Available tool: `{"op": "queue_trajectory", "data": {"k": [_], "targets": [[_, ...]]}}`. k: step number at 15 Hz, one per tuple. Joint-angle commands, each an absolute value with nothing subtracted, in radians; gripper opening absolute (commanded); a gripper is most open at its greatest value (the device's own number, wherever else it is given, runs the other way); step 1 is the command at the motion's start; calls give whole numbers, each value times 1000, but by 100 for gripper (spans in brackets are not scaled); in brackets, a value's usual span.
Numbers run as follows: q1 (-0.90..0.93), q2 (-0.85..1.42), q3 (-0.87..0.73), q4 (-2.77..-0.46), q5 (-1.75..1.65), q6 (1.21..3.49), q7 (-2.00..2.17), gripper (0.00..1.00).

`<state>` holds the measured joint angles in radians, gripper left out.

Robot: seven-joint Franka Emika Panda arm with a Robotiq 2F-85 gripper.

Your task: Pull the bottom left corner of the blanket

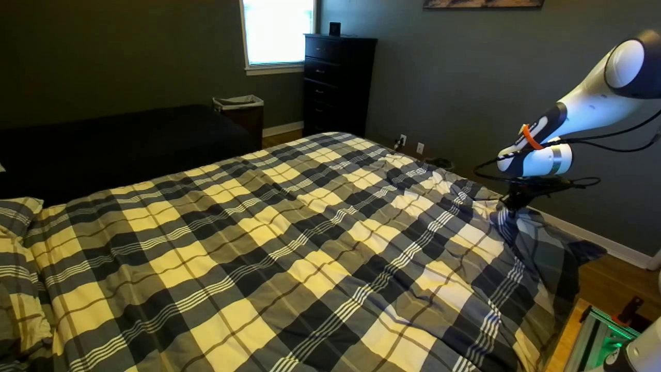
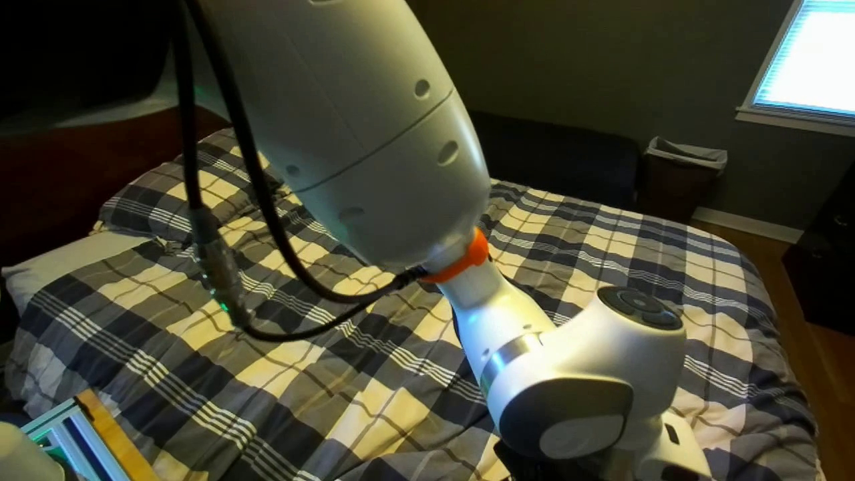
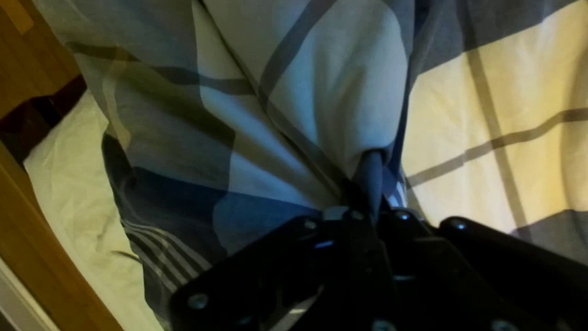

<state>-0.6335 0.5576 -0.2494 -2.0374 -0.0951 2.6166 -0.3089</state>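
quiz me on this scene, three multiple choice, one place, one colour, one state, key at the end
1. Where is the black dresser?
A. on the bed
B. near the window
C. behind the pillows

2. What colour is the band on the arm?
A. green
B. purple
C. orange

3. The claw is:
A. shut on the blanket
B. wide open
C. out of view

1 B: an exterior view shows it beside the window.
2 C: orange shows in both exterior views.
3 A: the wrist view shows the blanket pinched in its tip.
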Motion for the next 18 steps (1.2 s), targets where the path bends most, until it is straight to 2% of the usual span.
{"op": "queue_trajectory", "data": {"k": [1,8,18], "targets": [[-606,443,-203,-2134,-88,2670,-391,1],[-524,318,-138,-2215,-73,2758,-500,1],[-457,258,-42,-2228,19,2750,-695,1]]}}
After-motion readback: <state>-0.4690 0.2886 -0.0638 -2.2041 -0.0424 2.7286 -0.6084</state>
